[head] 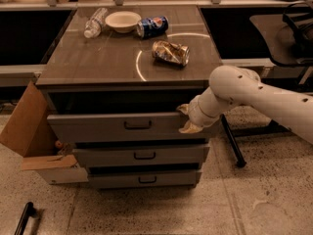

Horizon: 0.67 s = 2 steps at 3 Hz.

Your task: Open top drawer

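Note:
The top drawer (pixel 98 127) is the widest grey drawer, just under the cabinet top, with a small dark bar handle (pixel 137 125) at its centre. A dark gap shows above its front panel. My gripper (pixel 186 119) is on a white arm that comes in from the right. It sits against the right end of the top drawer's front, well right of the handle. Its tan fingers (pixel 190 128) are partly closed, one near the panel's top edge and one lower on its face. They grip the panel's top edge.
Two shallower grey drawers (pixel 141 155) sit below. On the cabinet top (pixel 88 58) lie a crushed bag (pixel 170 52), a blue can (pixel 152 26), a white bowl (pixel 122 20) and a plastic bottle (pixel 94 23). An open cardboard box (pixel 29 131) stands at the left. A dark chair leg (pixel 232 143) is at the right.

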{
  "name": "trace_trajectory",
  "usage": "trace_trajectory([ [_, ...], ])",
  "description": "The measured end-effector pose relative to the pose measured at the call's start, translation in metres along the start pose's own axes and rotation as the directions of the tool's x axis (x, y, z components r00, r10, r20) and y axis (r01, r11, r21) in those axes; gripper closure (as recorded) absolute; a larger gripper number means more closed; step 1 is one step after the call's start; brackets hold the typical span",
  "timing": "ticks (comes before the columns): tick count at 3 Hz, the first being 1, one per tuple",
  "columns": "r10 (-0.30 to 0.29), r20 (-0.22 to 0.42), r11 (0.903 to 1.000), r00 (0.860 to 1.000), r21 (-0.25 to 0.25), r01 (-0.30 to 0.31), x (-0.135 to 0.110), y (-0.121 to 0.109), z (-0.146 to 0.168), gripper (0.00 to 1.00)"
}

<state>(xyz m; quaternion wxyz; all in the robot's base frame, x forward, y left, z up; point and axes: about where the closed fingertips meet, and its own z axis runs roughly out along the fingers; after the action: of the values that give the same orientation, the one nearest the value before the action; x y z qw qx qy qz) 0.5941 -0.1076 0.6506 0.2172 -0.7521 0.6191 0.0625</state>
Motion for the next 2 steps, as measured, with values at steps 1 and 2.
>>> trace_trajectory([
  [1, 0.000, 0.000, 1.0000, 1.000, 0.000, 0.000, -0.0021, -0.0014, -0.0052, 0.96],
  [2, 0.000, 0.000, 1.0000, 1.000, 0.000, 0.000, -0.0035, -0.0024, -0.0086, 1.00],
])
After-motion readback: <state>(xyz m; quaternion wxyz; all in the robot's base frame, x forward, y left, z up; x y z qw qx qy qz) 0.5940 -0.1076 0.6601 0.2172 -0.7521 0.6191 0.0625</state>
